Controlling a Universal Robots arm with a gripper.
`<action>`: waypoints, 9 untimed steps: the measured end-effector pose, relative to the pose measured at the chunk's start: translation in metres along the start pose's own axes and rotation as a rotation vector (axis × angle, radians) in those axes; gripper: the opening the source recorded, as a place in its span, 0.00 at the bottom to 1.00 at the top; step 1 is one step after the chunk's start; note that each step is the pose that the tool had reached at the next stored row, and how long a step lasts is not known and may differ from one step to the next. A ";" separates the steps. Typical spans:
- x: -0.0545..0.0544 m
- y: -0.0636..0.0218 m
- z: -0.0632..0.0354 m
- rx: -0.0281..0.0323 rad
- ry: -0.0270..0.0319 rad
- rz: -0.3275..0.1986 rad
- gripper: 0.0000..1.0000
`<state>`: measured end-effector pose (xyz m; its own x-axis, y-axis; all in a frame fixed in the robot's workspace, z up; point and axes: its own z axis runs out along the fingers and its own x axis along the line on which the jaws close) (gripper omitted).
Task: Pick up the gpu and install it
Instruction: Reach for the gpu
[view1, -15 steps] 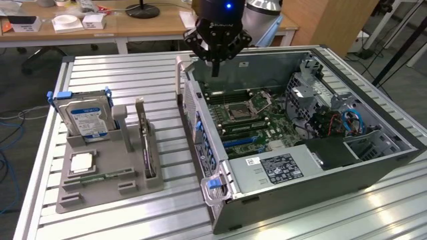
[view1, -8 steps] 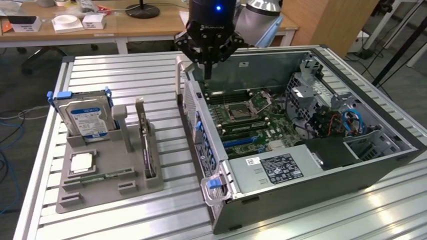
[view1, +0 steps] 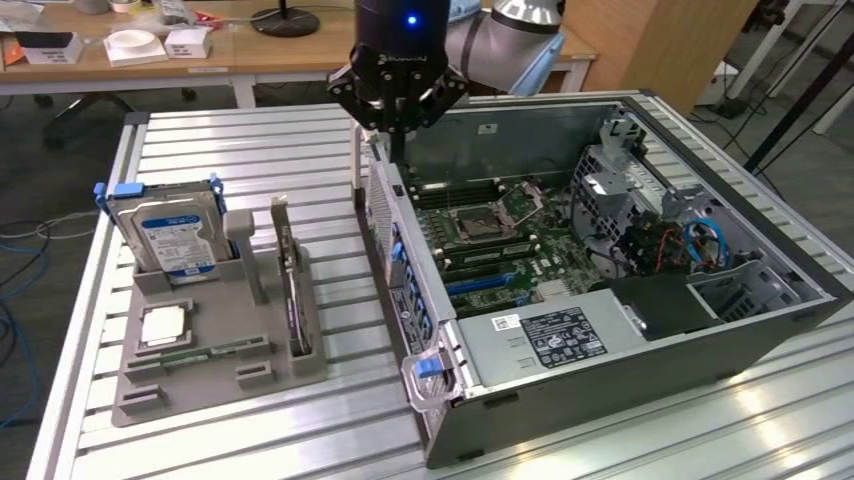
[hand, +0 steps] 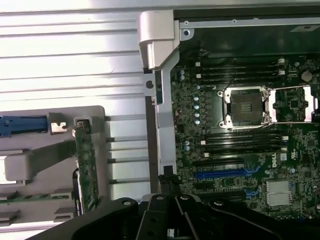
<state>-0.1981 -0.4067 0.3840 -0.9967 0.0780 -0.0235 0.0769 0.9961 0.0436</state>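
I see bare table (view1: 344, 300) between the gray holder (view1: 187, 385) and the computer case (view1: 641, 400). The hard drive (view1: 167, 235) stands near the graphics card (view1: 291, 290) on its other side; the case's top is open.

The arm (view1: 514, 28) comes in from the far side of the exterior view, its grey joint bent behind the black wrist (view1: 400, 25), which points straight down with a blue light on its housing. The gripper (view1: 391, 125) hangs vertical, linkages folded inward, fingers (view1: 386, 114) pressed together, tips down. In the wrist view the gripper (hand: 169, 202) appears dark, its tips meeting.
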 end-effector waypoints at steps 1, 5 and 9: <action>0.003 -0.0003 0.0003 0.0000 -0.0001 0.000 0.11; 0.012 -0.0014 0.0012 0.0007 -0.0001 0.002 0.11; 0.023 -0.0025 0.0023 0.0013 -0.0003 0.003 0.11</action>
<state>-0.2207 -0.4073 0.3810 -0.9964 0.0809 -0.0236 0.0798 0.9959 0.0424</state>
